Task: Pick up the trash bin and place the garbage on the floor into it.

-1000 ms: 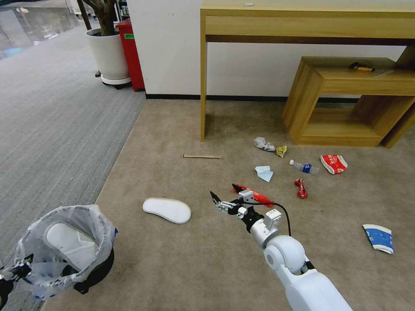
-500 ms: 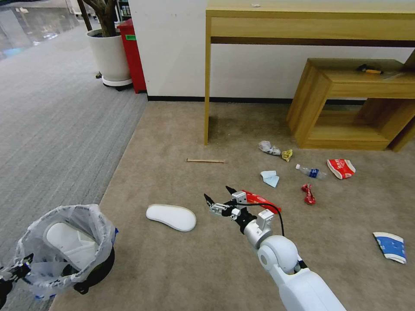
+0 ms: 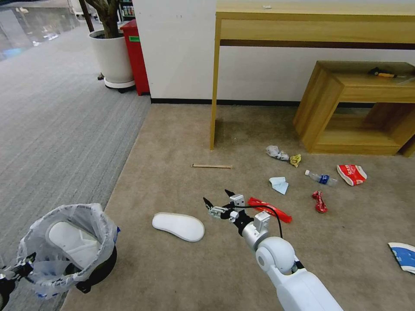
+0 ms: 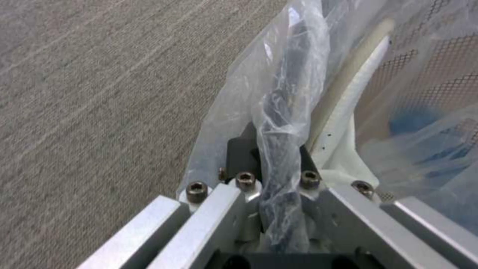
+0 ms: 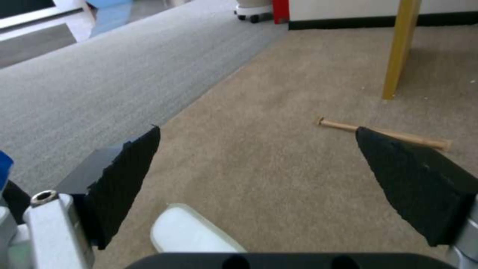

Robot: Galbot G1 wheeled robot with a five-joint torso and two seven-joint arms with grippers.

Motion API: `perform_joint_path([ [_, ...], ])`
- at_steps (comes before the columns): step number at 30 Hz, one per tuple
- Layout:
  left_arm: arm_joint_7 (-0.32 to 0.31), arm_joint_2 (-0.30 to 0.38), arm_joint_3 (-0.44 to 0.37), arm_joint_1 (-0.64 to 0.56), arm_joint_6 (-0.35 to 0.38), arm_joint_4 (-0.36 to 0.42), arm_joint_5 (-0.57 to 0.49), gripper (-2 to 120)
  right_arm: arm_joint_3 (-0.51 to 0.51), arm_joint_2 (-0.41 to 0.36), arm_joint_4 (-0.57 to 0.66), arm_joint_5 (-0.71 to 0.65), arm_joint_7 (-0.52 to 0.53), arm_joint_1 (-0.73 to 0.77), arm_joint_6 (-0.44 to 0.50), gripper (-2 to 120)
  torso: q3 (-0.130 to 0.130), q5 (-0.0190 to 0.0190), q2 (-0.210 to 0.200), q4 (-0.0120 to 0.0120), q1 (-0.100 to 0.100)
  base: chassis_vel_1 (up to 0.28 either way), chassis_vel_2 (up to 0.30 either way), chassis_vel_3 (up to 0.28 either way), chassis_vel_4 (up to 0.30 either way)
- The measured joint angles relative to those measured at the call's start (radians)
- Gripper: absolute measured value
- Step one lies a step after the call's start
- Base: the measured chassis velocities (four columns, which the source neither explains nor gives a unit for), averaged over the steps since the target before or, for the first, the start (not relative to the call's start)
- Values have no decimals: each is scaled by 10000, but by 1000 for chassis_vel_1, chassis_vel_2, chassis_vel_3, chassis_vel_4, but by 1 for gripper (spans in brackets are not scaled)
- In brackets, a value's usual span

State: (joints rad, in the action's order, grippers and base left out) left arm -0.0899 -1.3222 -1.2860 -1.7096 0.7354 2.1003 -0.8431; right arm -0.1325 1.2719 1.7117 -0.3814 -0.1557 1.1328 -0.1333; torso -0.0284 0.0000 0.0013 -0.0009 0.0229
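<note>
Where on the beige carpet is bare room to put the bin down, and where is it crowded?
Bare carpet lies between the grey carpet, the wooden stick and the white slipper. It is crowded near the low shelf: bottle, crushed can, red wrapper.

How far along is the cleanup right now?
Done: the left gripper holds the trash bin by its rim, with one white slipper inside. In hand: the open right gripper hovers by the second slipper. Left on the floor: wooden stick, red wrapper, can, bottle.
</note>
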Motion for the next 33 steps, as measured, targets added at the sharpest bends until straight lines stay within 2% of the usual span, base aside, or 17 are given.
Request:
perform_joint_path([
  [7,-15,-75,-3,-30,0,71,3,0,114,99,-560,-35,-26,-173,-196,100,0,2,0,4,1,-2,156,17,-150],
  [9,-20,-151,-14,-83,0,147,4,0,188,183,-1702,555,-304,-460,-194,100,-2,0,0,0,2,-17,79,18,-82],
  [13,-23,-206,-35,-133,0,231,0,0,330,254,-2660,716,-697,-794,-147,100,-1,1,-1,-1,1,-4,12,6,-21],
  [16,-52,-263,-94,-234,0,360,-7,0,558,519,-4075,753,-1491,-1421,-244,100,0,2,0,1,1,0,0,0,0],
  [18,-55,-273,-104,-248,0,383,-10,0,603,580,-4340,753,-1617,-1553,-308,100,0,1,0,3,0,0,0,0,0],
  [20,-84,-322,-134,-293,0,477,-15,0,748,831,-5325,792,-1951,-2026,-569,100,-1,2,0,4,1,0,0,0,0],
  [28,-155,-470,-145,-363,0,692,-17,0,809,1237,-7220,1142,-2707,-2950,-528,100,0,0,0,-1,1,0,0,0,0],
  [33,-168,-512,-184,-431,0,745,-17,0,742,1478,-7923,1288,-3413,-3350,-419,100,0,0,0,2,1,0,0,0,0],
])
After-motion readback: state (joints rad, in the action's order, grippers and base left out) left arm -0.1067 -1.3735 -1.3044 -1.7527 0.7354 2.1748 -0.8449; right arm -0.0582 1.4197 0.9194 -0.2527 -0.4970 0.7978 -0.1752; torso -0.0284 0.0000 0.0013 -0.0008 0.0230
